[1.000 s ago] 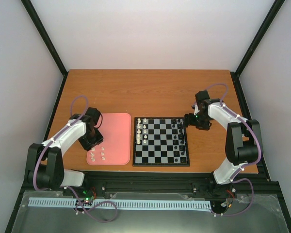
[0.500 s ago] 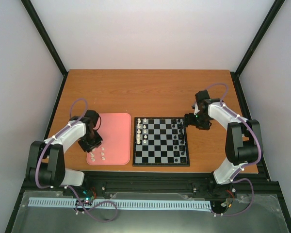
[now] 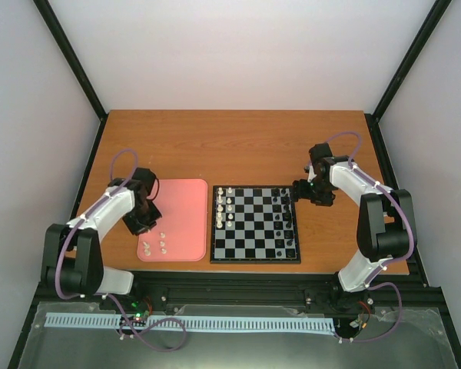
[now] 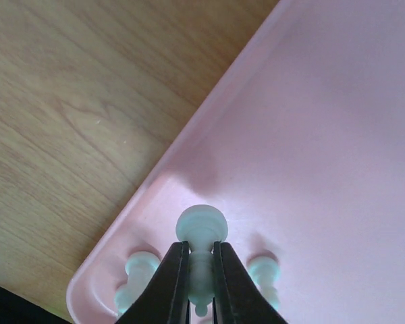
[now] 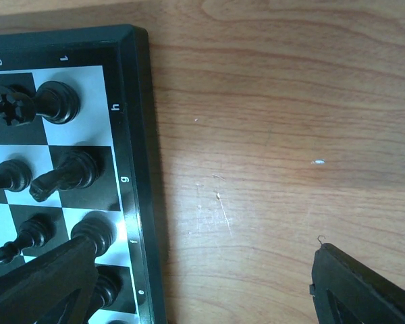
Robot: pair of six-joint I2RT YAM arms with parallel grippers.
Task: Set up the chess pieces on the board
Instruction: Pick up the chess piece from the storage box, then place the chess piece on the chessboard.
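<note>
A wooden table (image 3: 230, 146) stands between pale walls with black frame posts at the corners. From above, the board (image 3: 255, 258) lies near the table's front edge, and a pink tray (image 3: 180, 200) lies just beside it on the left. White chess pieces (image 3: 224, 207) fill part of the board's two left-hand columns, while black pieces (image 3: 286, 219) line its right-hand columns. A few more white figures (image 3: 155, 246) stand in the tray's near left corner. The left gripper (image 3: 142, 223) hangs over the tray's left edge, just beyond those figures. The right gripper (image 3: 311, 192) sits low over bare wood by the board's far right corner.

The left wrist camera looks down on the pink tray (image 4: 310, 135) and on wood grain (image 4: 74, 101) to its left. The left gripper (image 4: 200, 251) has its dark fingers (image 4: 175, 277) pressed together on the stem of a white bishop (image 4: 201, 226), whose round base shows beyond the tips. Whether the bishop clears the tray floor cannot be told. Two other white figures (image 4: 142, 264) stand close on either side.

The right wrist camera shows the board's black border (image 5: 138, 135) at the left and scuffed wood (image 5: 270, 135) to its right. Black pieces (image 5: 57, 101) stand on the squares along the edge. The right gripper (image 5: 202, 270) is spread wide and holds nothing, one finger (image 5: 47, 283) over the board edge and the other over the table.
</note>
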